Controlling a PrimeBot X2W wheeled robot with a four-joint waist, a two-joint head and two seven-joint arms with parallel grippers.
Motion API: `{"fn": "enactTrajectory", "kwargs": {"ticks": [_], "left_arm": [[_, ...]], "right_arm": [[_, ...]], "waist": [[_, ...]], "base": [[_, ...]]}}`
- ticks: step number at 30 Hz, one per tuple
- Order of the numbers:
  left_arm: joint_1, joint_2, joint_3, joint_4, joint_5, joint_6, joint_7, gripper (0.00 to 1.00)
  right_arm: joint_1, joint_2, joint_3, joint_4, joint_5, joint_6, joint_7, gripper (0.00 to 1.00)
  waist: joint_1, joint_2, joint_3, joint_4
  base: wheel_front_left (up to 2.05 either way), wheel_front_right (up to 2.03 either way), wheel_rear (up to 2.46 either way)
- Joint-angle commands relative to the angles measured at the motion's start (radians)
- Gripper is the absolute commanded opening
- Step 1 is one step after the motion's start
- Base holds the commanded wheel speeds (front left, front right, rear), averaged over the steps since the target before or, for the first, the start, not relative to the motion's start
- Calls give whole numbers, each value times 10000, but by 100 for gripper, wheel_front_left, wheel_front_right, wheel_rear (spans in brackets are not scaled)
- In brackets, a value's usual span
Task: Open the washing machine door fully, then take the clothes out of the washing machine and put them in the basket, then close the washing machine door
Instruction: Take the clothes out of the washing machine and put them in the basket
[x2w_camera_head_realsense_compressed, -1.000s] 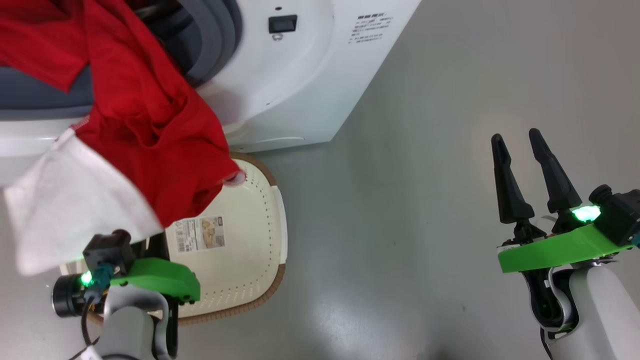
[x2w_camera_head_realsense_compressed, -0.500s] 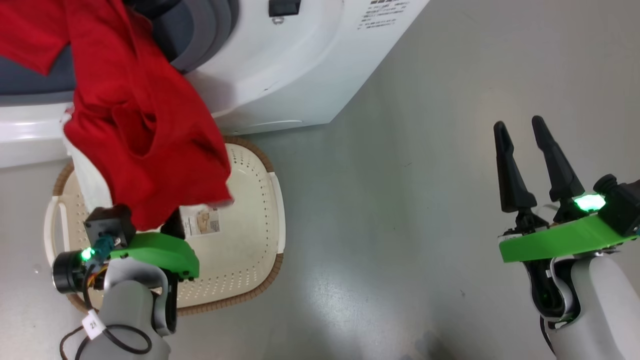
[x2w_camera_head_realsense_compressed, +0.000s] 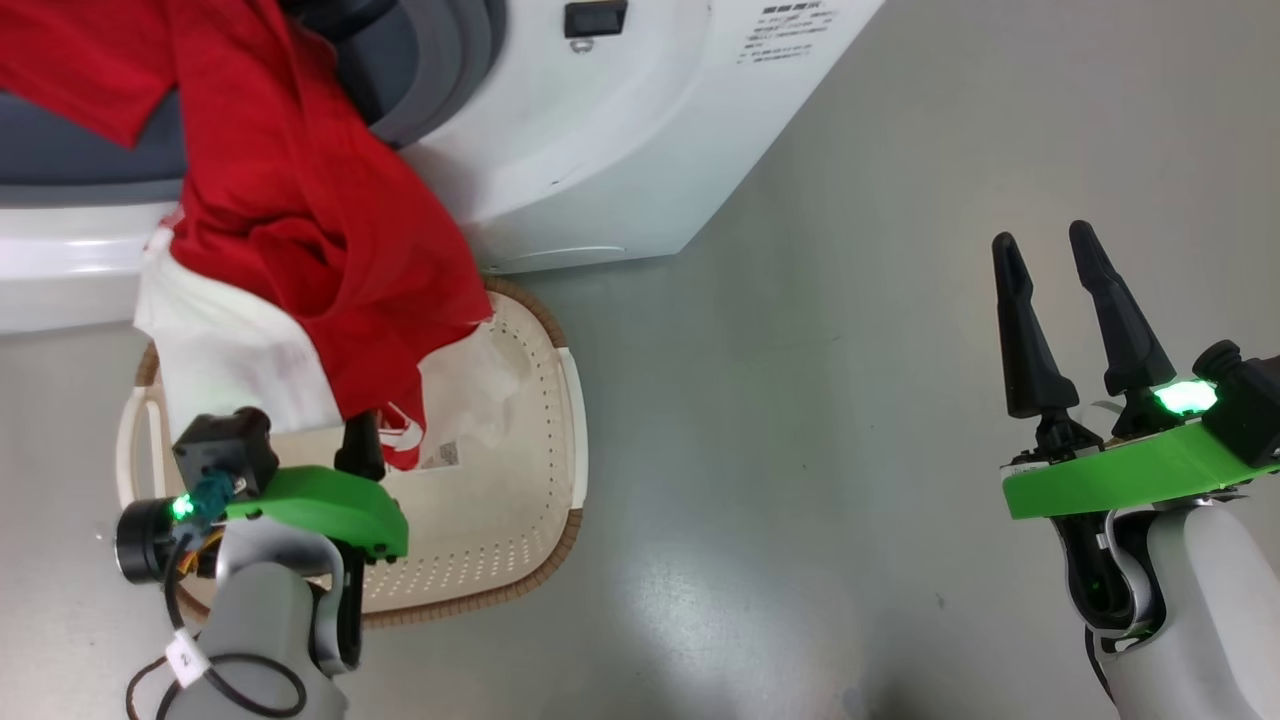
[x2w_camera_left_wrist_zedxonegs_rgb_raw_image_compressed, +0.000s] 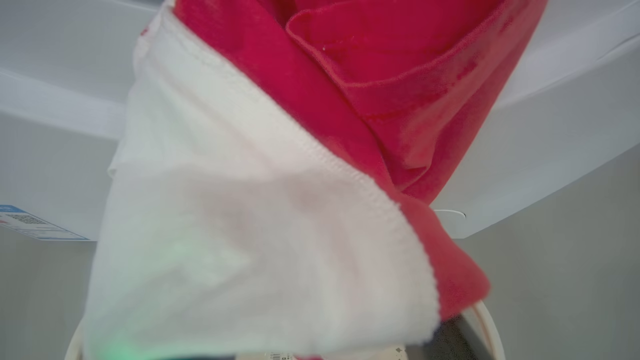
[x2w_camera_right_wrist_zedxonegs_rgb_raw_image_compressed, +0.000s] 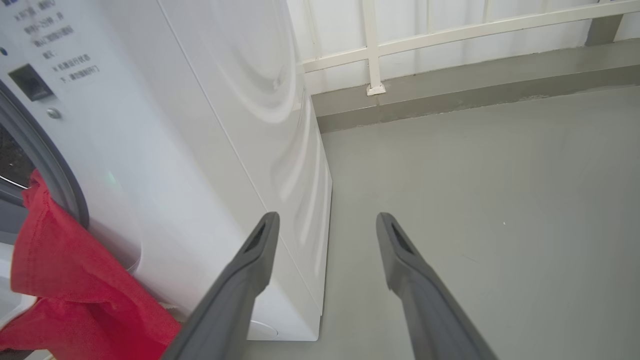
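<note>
The washing machine (x2w_camera_head_realsense_compressed: 620, 150) gapes, the clothes (x2w_camera_head_realsense_compressed: 300, 230) draped from its mouth into the basket (x2w_camera_head_realsense_compressed: 573, 430) — unloading seems half done — so the left gripper (x2w_camera_head_realsense_compressed: 358, 440), its jaws now open, likely must draw the rest clear; the right gripper (x2w_camera_head_realsense_compressed: 1043, 245) hangs spread, empty.

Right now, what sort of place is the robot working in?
Probably a laundry or utility corner, maybe a balcony: a white washing machine, a basket on bare grey floor, a white railing beyond.

Red-and-white clothes (x2w_camera_left_wrist_zedxonegs_rgb_raw_image_compressed: 350, 100) close up, white washing machine (x2w_camera_left_wrist_zedxonegs_rgb_raw_image_compressed: 550, 150) behind, basket (x2w_camera_left_wrist_zedxonegs_rgb_raw_image_compressed: 489, 325) rim below
</note>
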Motion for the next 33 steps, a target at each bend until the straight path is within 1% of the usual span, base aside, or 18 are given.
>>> {"fn": "enactTrajectory", "kwargs": {"ticks": [1, 12, 20, 33], "left_arm": [[415, 166, 193, -267, -66, -20, -51, 100], [1513, 166, -11, -2043, -188, 152, -51, 100], [2145, 166, -226, -3403, -58, 377, -51, 100], [3136, 166, -586, -5367, 205, 956, -51, 100]], "right_arm": [[126, -93, 180, -231, -21, 2, -63, 100], [302, -186, 265, -185, -49, 2, -63, 100], [459, -290, 254, -199, -70, 2, -63, 100], [582, -418, 204, -198, -92, 2, -63, 100]], "waist": [[0, 0, -22, 36], [0, 0, -350, 185], [0, 0, -496, 324], [0, 0, -595, 542]], "base": [[0, 0, 0], [0, 0, 0], [0, 0, 0], [0, 0, 0]]}}
